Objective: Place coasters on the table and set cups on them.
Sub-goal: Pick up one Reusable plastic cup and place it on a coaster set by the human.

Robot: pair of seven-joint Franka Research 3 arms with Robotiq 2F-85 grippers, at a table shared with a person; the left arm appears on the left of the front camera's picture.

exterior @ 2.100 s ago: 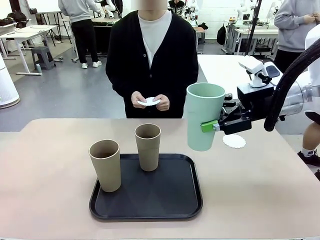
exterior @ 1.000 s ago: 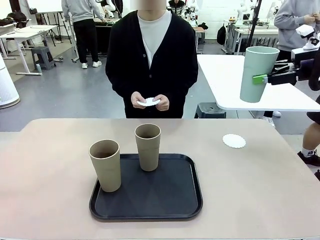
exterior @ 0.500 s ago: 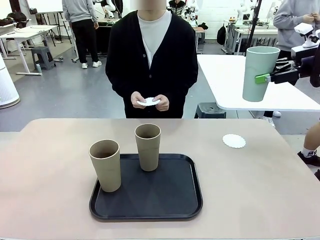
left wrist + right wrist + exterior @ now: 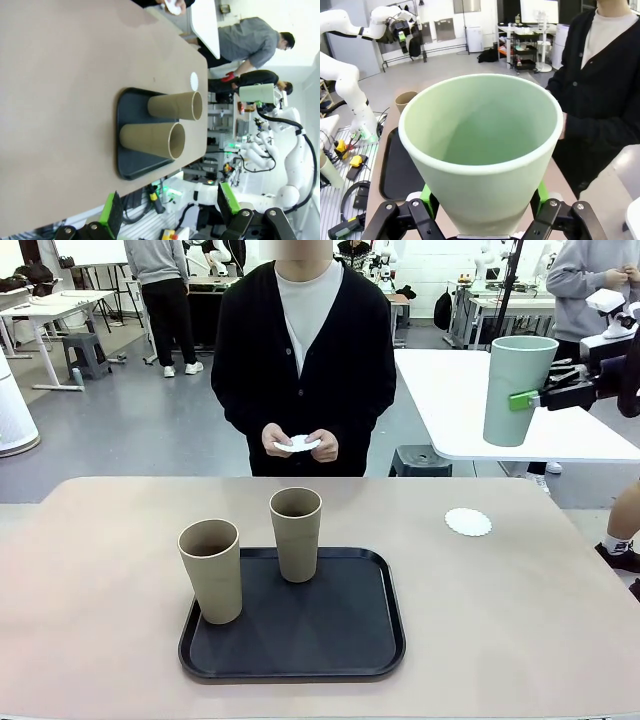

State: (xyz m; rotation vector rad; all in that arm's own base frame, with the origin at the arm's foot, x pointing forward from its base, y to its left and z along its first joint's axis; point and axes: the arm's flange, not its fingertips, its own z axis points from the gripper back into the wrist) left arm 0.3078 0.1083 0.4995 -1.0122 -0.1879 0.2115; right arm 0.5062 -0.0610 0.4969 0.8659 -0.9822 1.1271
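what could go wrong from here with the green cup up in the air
1. The mint green cup is held high, clamped at its sides by the right jaws; a slip could drop it.
2. The coaster on the table is small and thin; a descent off-centre might miss or shove it.

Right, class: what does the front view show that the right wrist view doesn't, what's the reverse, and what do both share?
Front: a coaster on the table, a second coaster in the person's hands. Right wrist: the green cup is empty inside. Both: the right gripper shut on that cup, the tray, a tan cup, the person.
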